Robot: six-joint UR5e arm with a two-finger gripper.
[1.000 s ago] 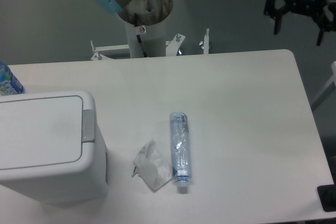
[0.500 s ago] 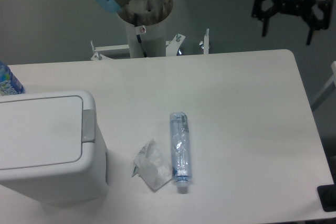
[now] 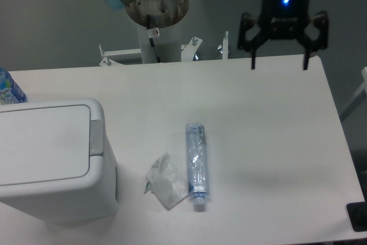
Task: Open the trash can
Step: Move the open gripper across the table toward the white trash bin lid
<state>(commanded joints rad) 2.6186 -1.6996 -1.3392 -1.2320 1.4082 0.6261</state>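
The white trash can [image 3: 51, 162] stands at the table's front left with its flat lid down. A grey push-button strip [image 3: 96, 136] runs along the lid's right edge. My gripper [image 3: 279, 65] hangs high over the table's far right, black with a blue light on its body. Its two fingers are spread wide apart with nothing between them. It is far from the trash can, well to the right of it.
A clear plastic bottle [image 3: 196, 165] lies on the table [image 3: 275, 130] right of the can, with a crumpled white wrapper [image 3: 165, 182] beside it. A blue-labelled bottle [image 3: 8, 89] peeks in at the left edge. The arm's base column [image 3: 155, 21] stands behind the table.
My gripper has moved left and lower in the view, from the top right corner to above the table's far right edge. Nothing on the table has shifted.
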